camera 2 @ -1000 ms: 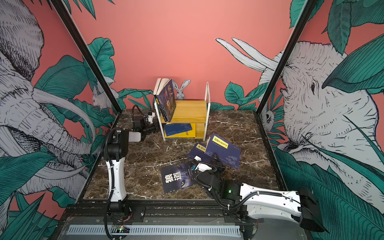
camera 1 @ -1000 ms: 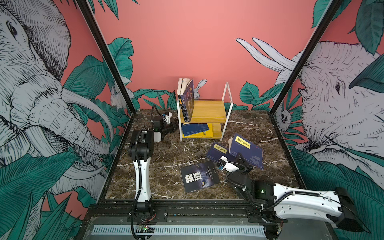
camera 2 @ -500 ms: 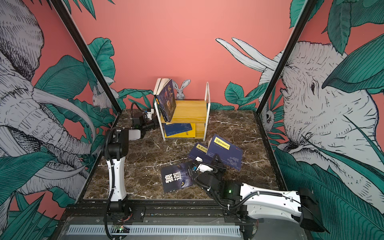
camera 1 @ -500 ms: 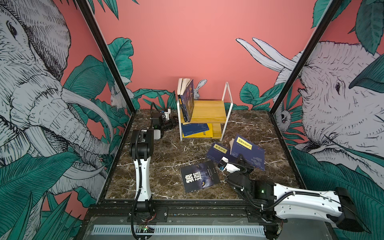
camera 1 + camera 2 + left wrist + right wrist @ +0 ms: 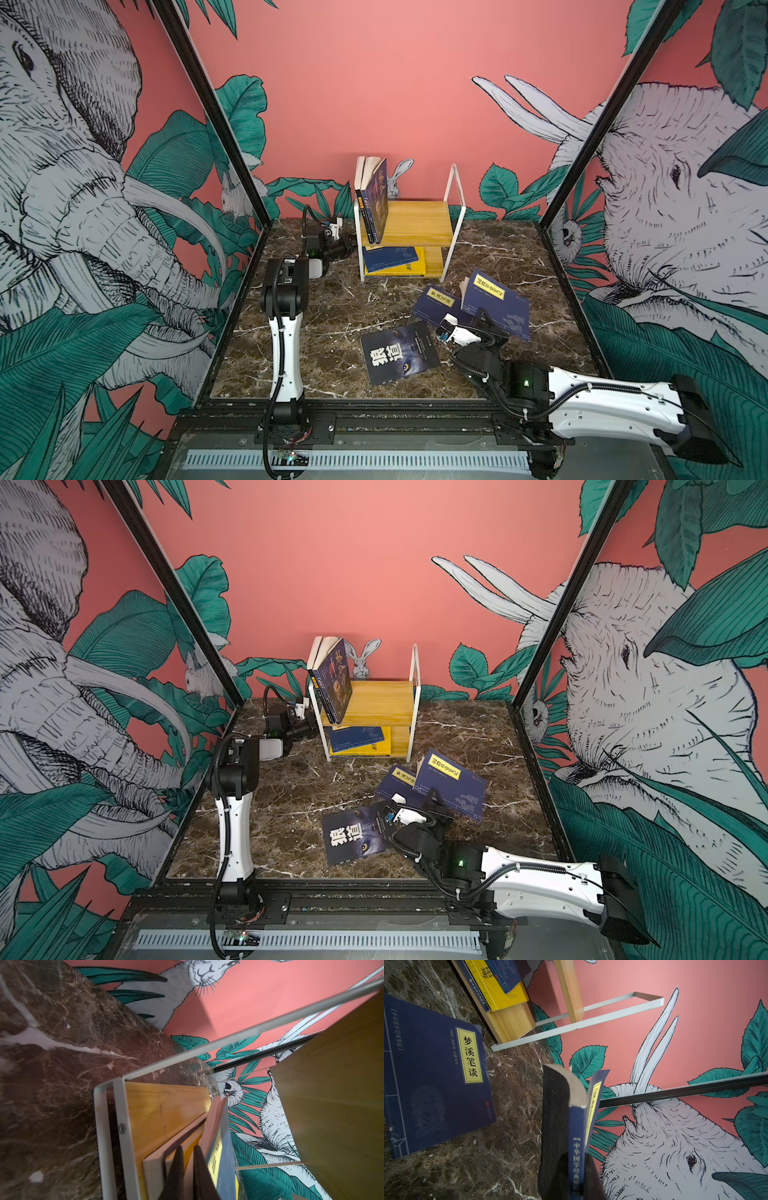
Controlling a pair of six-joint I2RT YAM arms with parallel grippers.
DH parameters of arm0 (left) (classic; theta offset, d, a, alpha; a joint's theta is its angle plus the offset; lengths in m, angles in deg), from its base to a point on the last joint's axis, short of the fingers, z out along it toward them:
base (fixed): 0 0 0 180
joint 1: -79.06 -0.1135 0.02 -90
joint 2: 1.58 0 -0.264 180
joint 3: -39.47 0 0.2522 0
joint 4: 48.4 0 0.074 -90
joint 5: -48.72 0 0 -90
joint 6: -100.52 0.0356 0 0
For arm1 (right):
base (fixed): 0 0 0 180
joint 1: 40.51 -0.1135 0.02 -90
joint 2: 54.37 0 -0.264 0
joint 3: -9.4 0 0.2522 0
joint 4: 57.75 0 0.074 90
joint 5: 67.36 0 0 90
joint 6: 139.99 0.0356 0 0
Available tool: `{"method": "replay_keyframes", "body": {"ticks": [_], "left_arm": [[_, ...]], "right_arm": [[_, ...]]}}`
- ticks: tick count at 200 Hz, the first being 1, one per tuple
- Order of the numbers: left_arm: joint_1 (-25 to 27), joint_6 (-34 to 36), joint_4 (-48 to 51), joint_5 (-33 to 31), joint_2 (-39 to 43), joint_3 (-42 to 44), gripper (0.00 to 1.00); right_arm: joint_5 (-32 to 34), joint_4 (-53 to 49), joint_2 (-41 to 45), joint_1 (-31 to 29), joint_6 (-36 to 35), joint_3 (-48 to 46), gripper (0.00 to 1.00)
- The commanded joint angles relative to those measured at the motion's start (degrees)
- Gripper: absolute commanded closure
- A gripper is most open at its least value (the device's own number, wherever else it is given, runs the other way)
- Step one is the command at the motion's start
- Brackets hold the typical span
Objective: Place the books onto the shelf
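Right hand [image 5: 483, 319] pinches navy book [image 5: 500, 297] edge; shelf [image 5: 419, 220] top mostly open.

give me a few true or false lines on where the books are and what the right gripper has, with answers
1. The shelf has upright books on its top tier and flat books on its lower tier. True.
2. The right gripper is empty. False: it is shut on a navy book.
3. The book with big white characters is on the shelf. False: it lies flat on the table.
4. A second navy book lies flat on the table. True.
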Motion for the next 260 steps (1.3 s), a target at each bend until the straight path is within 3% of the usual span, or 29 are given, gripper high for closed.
{"method": "replay_keyframes", "body": {"ticks": [1, 51, 96, 260], "left_arm": [[-0.19, -0.03, -0.25, 2.19, 2.96, -2.32, 1.00], [-0.23, 6.46, 11.29, 9.27, 3.02, -8.61, 1.00], [-0.23, 20.85, 32.86, 13.94, 1.85, -17.25, 1.00], [1.79, 14.54, 29.86, 15.17, 0.29, -17.33, 1.00]], "right_arm": [[2.05, 0.54, -0.29, -0.27, 0.68, -0.65, 1.00], [2.16, 1.36, -0.33, -0.10, 0.21, -0.94, 1.00], [2.14, 1.33, -0.44, -0.01, 0.34, -0.94, 1.00], [1.86, 1.29, -1.84, 0.08, 0.30, -1.12, 1.00]]}}
